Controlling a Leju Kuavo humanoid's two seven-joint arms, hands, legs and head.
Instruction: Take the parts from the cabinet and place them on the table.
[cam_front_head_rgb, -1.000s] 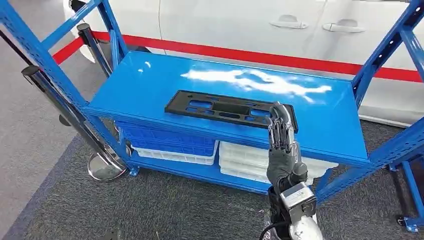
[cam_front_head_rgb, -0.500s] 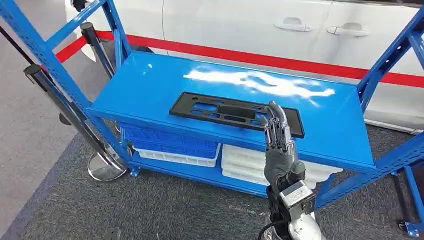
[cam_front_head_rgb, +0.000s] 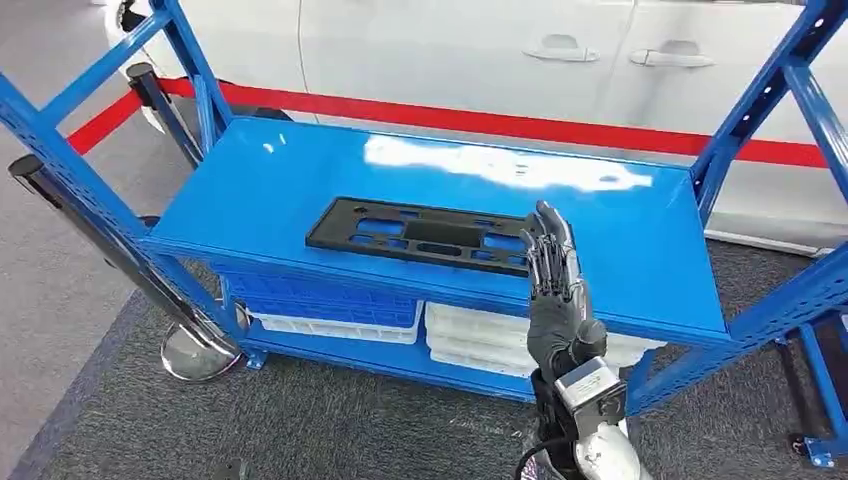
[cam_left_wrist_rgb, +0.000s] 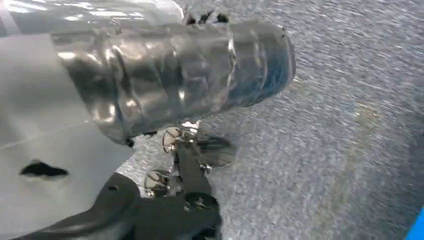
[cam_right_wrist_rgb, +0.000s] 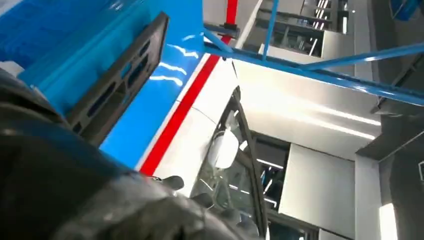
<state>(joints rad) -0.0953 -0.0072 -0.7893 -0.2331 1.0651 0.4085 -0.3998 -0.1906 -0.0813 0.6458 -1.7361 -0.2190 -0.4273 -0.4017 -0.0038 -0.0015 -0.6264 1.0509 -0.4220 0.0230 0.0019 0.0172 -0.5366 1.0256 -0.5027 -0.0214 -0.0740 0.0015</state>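
One black part (cam_front_head_rgb: 425, 236) lies flat on blue cabinet shelf (cam_front_head_rgb: 300, 180). Right hand (cam_front_head_rgb: 556, 290) raised at its near end, fingers extended, holding nothing. Left hand: grip unclear.

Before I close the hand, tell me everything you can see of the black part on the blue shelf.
The black part is a long, flat rectangular frame, apparently matte plastic, pierced by several slots with a solid block near its middle. It lies flat on the top blue shelf, lengthwise along the front edge, nothing stacked on it. The right hand is raised in front of its right end, fingers extended upward and overlapping that end in the head view; actual contact cannot be confirmed. The right wrist view shows its slotted edge.
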